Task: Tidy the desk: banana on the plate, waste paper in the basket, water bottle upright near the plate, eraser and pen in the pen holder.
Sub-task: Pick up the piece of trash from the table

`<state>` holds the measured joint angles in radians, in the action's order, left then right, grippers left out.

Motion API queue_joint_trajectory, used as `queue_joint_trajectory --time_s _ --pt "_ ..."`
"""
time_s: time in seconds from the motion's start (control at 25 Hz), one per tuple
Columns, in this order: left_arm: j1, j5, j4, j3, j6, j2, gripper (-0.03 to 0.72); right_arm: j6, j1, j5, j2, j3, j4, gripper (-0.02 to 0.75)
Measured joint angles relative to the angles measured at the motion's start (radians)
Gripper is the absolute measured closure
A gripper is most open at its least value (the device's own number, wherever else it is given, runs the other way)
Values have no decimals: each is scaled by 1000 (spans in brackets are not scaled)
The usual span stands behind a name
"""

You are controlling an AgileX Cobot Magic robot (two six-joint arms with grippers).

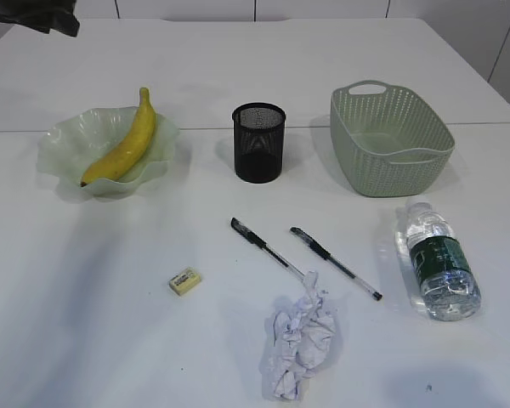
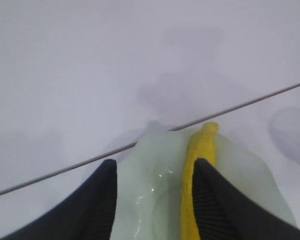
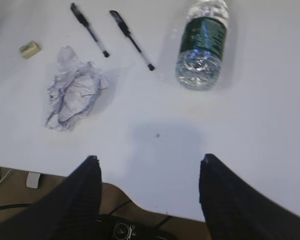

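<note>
Crumpled waste paper (image 1: 300,347) lay nearest the camera, with two pens (image 1: 266,247) (image 1: 335,263) just behind it, the eraser (image 1: 184,280) off to the left and the water bottle (image 1: 438,261) on its side to the right. The banana (image 1: 124,141) already rested on the plate (image 1: 58,149). The pen holder (image 1: 259,142) and basket (image 1: 391,138) stood further back on the tabletop (image 1: 85,323).

The bottle could roll away if nudged off-centre, and the thin pens could slip from a claw closing flat against the tabletop.

The left claw (image 2: 155,192) hung open and empty high up beyond the plate, well away from the banana. The right claw (image 3: 149,192) stood open and empty at the near tabletop edge, well apart from the paper and bottle.
</note>
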<state>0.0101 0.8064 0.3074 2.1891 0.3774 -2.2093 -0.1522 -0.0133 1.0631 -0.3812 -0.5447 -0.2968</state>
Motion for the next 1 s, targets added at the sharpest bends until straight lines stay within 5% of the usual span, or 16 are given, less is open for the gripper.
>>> queue_joint_trajectory --time_s 0.4,0.6,1.0 --pt "-118 108 8 1 0 88 428 -170 0 -46 -54 0 -123 272" --pt "-195 113 137 1 -6 103 440 -254 0 -75 -153 0 -207 272" --pt "-219 -182 172 1 -8 176 445 -334 0 -152 -189 0 -310 272"
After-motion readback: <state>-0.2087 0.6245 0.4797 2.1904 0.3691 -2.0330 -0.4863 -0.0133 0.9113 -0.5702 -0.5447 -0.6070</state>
